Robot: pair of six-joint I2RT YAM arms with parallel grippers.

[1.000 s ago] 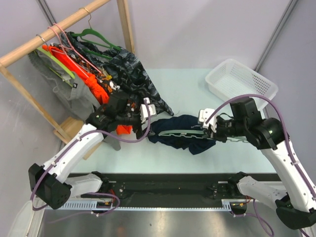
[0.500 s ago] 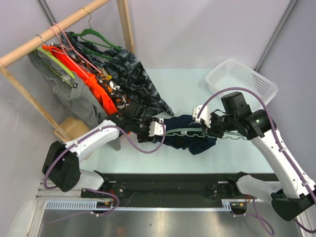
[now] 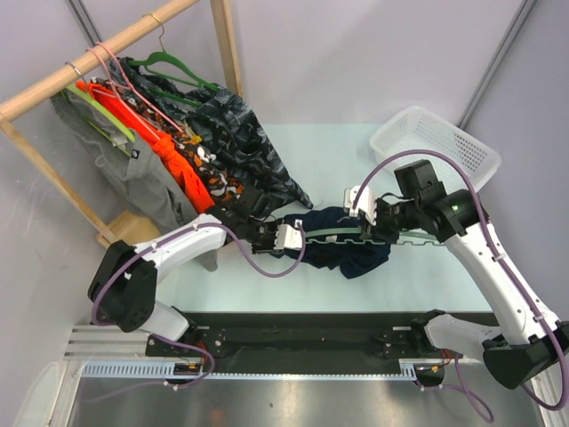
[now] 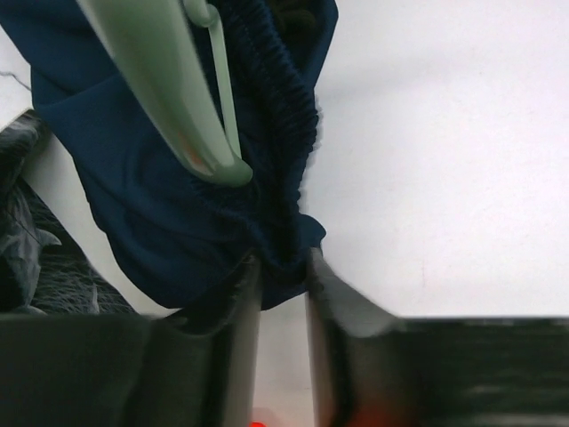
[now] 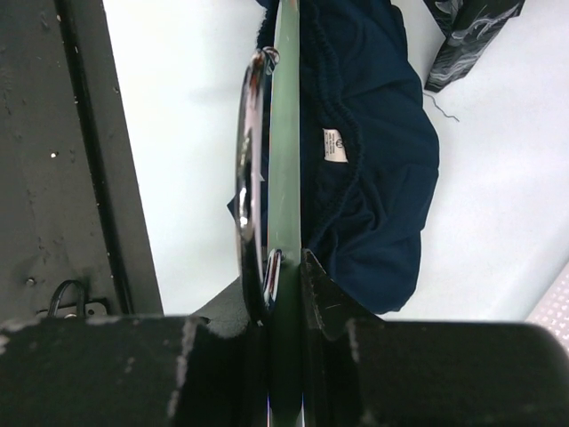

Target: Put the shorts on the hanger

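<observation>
The navy shorts (image 3: pixel 348 253) lie bunched mid-table with the pale green hanger (image 3: pixel 331 232) held above them. My left gripper (image 3: pixel 298 238) is at the shorts' left end. In the left wrist view its narrow jaws (image 4: pixel 283 267) pinch the gathered waistband of the shorts (image 4: pixel 160 222), just below the hanger's rounded end (image 4: pixel 169 98). My right gripper (image 3: pixel 366 218) holds the hanger's right part. The right wrist view shows it (image 5: pixel 286 260) shut on the hanger bar (image 5: pixel 286 133), beside the metal hook (image 5: pixel 246 169). The shorts (image 5: pixel 373 178) and their white label (image 5: pixel 333 145) lie behind.
A wooden rack (image 3: pixel 98 53) at the back left carries pink and green hangers, an orange garment (image 3: pixel 169 151) and a black-and-grey patterned garment (image 3: pixel 240 142) that drapes onto the table near my left arm. A white basket (image 3: pixel 436 147) stands at the back right. A black rail (image 3: pixel 302 342) runs along the near edge.
My left gripper has moved down to the shorts' left end and closed on the waistband. The right arm has carried the hanger slightly down.
</observation>
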